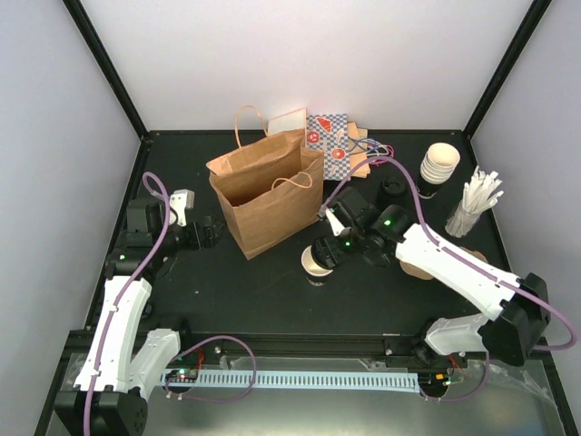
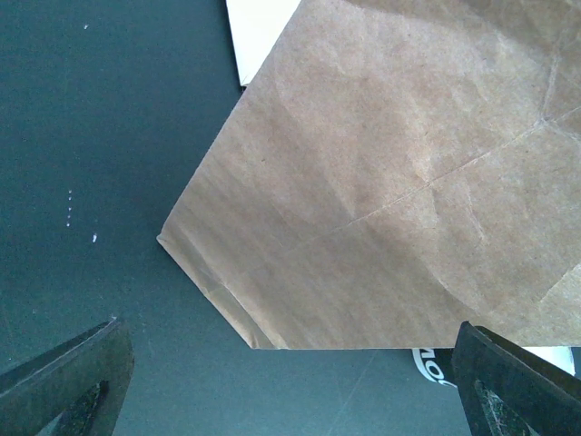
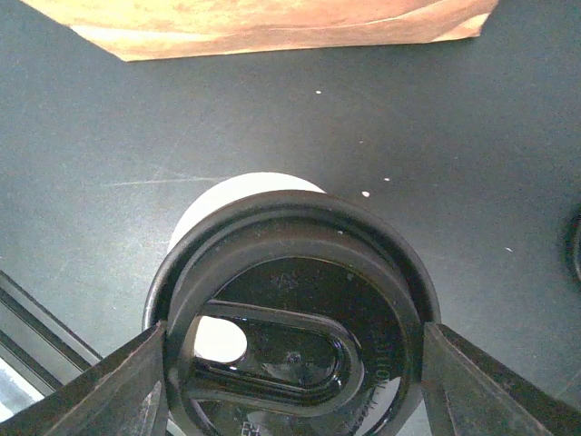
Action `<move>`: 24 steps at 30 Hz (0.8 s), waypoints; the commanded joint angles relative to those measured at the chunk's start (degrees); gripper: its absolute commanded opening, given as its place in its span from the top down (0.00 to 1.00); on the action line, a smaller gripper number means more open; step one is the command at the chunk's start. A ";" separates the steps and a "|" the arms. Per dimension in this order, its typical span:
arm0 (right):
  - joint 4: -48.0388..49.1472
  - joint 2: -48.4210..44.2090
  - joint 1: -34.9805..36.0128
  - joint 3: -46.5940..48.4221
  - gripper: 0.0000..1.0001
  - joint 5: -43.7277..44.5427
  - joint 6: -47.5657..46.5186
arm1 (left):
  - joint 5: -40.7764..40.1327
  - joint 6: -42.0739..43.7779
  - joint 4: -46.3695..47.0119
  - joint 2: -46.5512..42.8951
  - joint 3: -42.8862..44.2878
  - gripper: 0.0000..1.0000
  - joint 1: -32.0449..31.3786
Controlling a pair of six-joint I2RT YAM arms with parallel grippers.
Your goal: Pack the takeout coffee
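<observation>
The takeout coffee's cream-white cup [image 1: 314, 264] stands on the black table in front of the brown paper bag [image 1: 268, 195]. My right gripper [image 1: 329, 247] is shut on a round black lid [image 3: 300, 336], its fingers [image 3: 109, 391] pressing the rim from both sides. The lid sits over the cup [image 3: 227, 195] but off-centre, so white shows past its far-left edge and through the sip hole. My left gripper [image 1: 211, 232] hangs open beside the bag's left side. In the left wrist view, the left gripper [image 2: 286, 363] has only bare table between its fingers, just short of the bag's [image 2: 390, 182] bottom corner.
At the back right are a stack of white cups [image 1: 439, 165], a holder of white stirrers [image 1: 474, 204] and loose black lids [image 1: 395, 189]. Patterned packets [image 1: 329, 136] lie behind the bag. A brown disc [image 1: 418, 269] lies under the right arm.
</observation>
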 commanded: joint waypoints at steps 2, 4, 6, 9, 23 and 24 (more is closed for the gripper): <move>-2.80 3.83 4.55 3.76 0.38 5.48 1.50 | -0.84 -0.12 0.58 -0.58 0.29 0.01 -0.40; -2.81 4.84 5.39 4.14 0.38 6.33 1.71 | -0.83 -0.12 0.70 -0.58 0.27 0.01 -0.45; -2.73 5.80 5.97 4.47 0.38 6.87 1.84 | -0.83 -0.11 0.69 -0.50 0.27 0.01 -0.45; -2.81 7.26 6.69 5.11 0.38 7.63 1.98 | -0.77 -0.12 0.64 -0.32 0.25 0.01 -0.51; -2.20 10.68 8.17 6.42 0.38 8.40 1.47 | -0.67 -0.11 0.64 0.05 0.21 0.01 -0.48; -2.31 11.02 8.31 6.67 0.38 8.59 1.50 | -0.70 -0.11 0.65 0.08 0.26 0.01 -0.43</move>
